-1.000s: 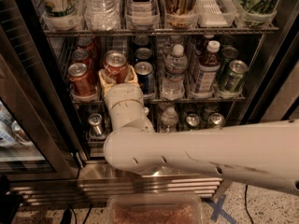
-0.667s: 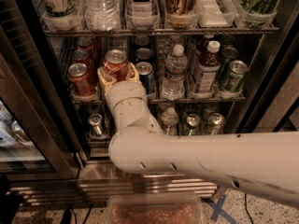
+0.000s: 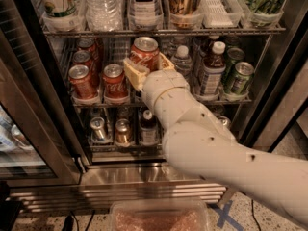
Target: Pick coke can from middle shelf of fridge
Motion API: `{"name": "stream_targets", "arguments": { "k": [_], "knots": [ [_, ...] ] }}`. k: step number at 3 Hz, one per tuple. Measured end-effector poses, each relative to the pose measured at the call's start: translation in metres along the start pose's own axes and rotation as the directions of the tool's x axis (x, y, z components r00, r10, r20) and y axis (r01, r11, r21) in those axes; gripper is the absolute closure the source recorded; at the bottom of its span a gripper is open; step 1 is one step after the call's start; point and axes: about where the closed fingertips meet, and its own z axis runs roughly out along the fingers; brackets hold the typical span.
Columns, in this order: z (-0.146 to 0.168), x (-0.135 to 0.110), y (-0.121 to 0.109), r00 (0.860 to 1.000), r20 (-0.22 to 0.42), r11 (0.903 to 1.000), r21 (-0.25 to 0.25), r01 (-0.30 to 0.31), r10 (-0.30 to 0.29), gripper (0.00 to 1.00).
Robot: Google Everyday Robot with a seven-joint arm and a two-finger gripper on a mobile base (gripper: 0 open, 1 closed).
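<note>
Coke can point(image 3: 143, 56) sits in the gripper point(image 3: 148, 64) at the front of the middle shelf point(image 3: 226, 100) of the fridge point(image 3: 144, 177). The two pale fingers point(image 3: 132, 72) lie closed against its left and right sides, so it looks clamped rather than merely flanked. The can's silver top stands higher than the tops of the red cans point(image 3: 113, 79) just to its left, and it is near the underside of the upper rack point(image 3: 163, 32). As I judge it, the step in hand is the withdrawal. It calls for a straight pull out towards the open front, with no further lift, since the rack overhead leaves little room. The wrist should hold level so the can stays upright and does not slip. The path should run between the red cans on one side and the bottle point(image 3: 182, 61) on the other, touching neither. The thick arm point(image 3: 211, 148) hides the lower front of the shelf, so clearance there cannot be told.
</note>
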Motion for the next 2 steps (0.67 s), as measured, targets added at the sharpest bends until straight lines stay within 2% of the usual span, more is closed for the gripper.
{"name": "stream_targets", "arguments": {
  "k": [1,2],
  "knots": [
    [-0.0017,0.0121,0.0199,0.999,-0.049,0.9972,-0.074,-0.012,0.009,1.00],
    [-0.0018,0.0118,0.0199,0.999,-0.048,0.9972,-0.074,-0.012,0.008,1.00]
  ]
}}
